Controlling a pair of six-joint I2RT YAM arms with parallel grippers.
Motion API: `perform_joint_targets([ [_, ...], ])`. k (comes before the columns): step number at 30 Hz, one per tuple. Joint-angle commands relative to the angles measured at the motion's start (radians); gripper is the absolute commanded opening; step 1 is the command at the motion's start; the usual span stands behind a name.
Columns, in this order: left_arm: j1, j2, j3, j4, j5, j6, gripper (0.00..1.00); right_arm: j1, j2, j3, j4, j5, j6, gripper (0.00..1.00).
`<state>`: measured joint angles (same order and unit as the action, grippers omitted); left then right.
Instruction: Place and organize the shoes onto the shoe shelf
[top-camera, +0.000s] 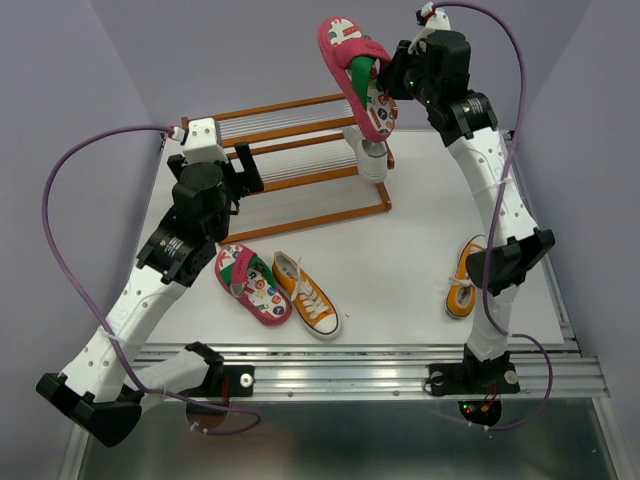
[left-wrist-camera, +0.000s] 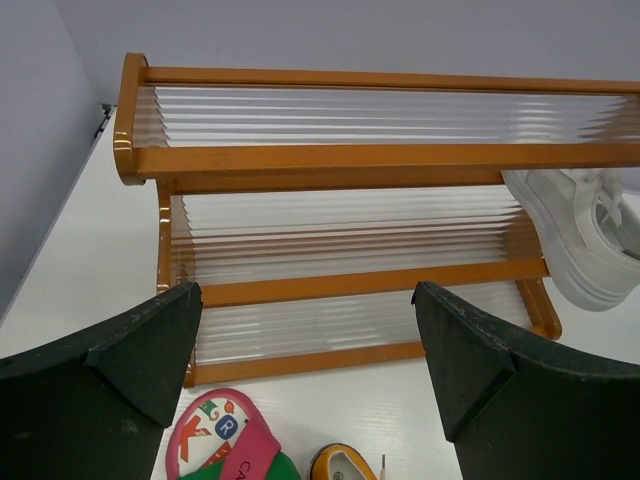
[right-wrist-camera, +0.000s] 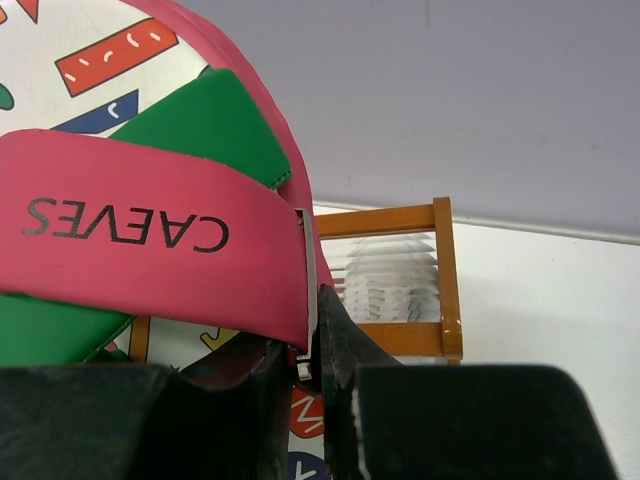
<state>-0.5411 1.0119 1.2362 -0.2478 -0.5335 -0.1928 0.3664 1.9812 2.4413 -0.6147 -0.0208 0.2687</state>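
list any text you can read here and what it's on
"CAEVES": upside down on the strap of the held pink shoe.
"R": blue circle on the pink shoe on the table; its strap shows only "CA".
Other prints on the shoes: too small to read.

Left hand (left-wrist-camera: 305, 330) raised, spread wide, right hand (right-wrist-camera: 315, 348) raised, pinched closed

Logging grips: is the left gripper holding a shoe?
No, the left gripper stands wide open facing the shoe shelf, with nothing in it.
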Motion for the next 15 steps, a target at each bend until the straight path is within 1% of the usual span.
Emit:
perform_joint_targets([
  [1,0.003,-0.018,-0.004,0.019,-0.022,-0.005,0.99,0.029,-0.002,0.015,0.173,0.07,0.047,0.01],
  [7,0.003,-0.021,-0.004,0.015,-0.036,-0.002,0.99,0.095,0.007,-0.017,0.211,0.142,0.101,0.01],
  [9,0.003,-0.022,-0.004,0.012,-0.057,0.003,0.99,0.138,0.011,-0.025,0.224,0.188,0.112,0.01],
  [15,0.003,-0.035,-0.007,-0.001,-0.092,0.016,0.99,0.209,0.06,0.027,0.257,0.229,0.141,0.01],
])
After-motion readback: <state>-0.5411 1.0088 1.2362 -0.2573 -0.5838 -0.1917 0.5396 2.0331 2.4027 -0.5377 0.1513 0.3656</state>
